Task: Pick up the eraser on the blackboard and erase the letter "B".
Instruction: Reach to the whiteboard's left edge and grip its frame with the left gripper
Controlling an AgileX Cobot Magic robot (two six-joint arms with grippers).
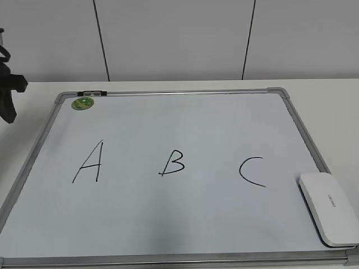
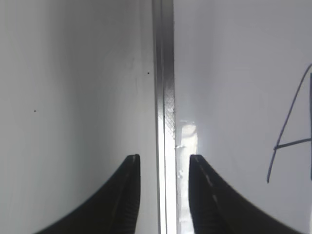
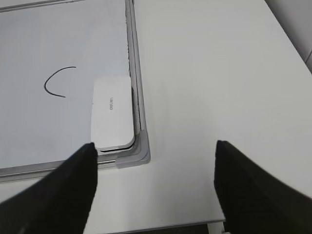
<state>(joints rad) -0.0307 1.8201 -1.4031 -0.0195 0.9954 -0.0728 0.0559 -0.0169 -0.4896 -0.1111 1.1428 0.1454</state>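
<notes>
Eraser not yet grasped

The eraser (image 1: 328, 208) lay at the blackboard's (image 1: 168, 230) four o'clock corner; right gripper (image 3: 153, 187) jaws wide, left gripper (image 2: 163, 195) jaws narrow. Frame contact could block gripping.

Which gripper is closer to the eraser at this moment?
Right. The right gripper hangs open just off the board's corner where the eraser lies. The left gripper is open over the blackboard frame at the opposite side, near the letter "A".
</notes>
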